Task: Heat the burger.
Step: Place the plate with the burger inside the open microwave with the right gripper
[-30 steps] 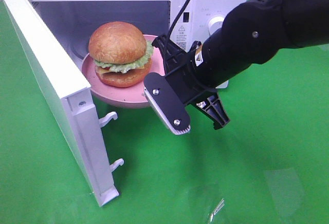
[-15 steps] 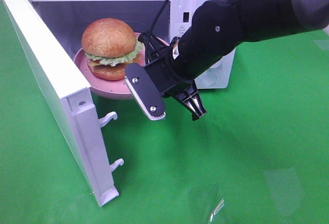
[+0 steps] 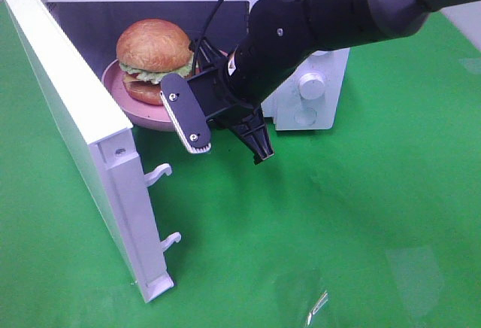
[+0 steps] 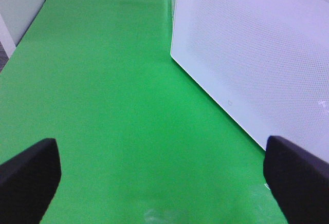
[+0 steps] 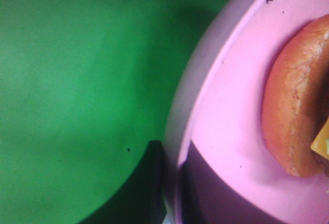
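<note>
My right fingers are clamping the plate rim, burger at the microwave mouth; next, likely a level set-down toward eleven o'clock; my left fingers are gaping empty.

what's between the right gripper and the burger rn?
Only a bare strip of the pink plate. In the right wrist view, the right gripper is shut on the plate's rim, and the burger sits further in.
</note>
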`<control>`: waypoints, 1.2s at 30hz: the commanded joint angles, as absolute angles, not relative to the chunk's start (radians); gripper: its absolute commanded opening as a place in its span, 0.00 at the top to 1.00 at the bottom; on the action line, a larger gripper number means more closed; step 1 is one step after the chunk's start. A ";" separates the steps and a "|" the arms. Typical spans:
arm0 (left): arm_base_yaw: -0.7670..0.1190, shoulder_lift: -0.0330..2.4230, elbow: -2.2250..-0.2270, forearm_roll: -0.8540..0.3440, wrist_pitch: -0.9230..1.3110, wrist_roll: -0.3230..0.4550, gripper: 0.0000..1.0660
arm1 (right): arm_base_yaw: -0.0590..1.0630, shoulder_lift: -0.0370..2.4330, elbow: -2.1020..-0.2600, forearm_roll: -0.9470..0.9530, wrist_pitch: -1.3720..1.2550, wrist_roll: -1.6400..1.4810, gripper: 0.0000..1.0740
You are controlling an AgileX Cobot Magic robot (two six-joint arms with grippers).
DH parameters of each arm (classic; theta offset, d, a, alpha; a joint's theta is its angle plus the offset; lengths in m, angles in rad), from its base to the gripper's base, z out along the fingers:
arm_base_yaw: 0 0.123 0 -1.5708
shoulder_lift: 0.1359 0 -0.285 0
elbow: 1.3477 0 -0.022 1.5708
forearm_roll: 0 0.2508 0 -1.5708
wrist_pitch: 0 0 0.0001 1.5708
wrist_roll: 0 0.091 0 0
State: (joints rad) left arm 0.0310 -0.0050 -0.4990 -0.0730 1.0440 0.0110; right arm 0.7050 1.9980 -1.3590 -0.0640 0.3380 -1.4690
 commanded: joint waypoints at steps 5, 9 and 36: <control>0.025 -0.024 -0.496 -0.072 1.035 0.009 0.06 | 0.705 2.048 -1.478 -0.130 0.324 -1.372 1.00; 0.025 -0.024 -0.496 -0.072 1.035 0.009 0.06 | 0.705 2.084 -1.535 -0.166 0.329 -1.315 1.00; 0.025 -0.024 -0.496 -0.072 1.035 0.009 0.06 | 0.671 2.272 -1.802 -0.251 0.423 -1.292 0.98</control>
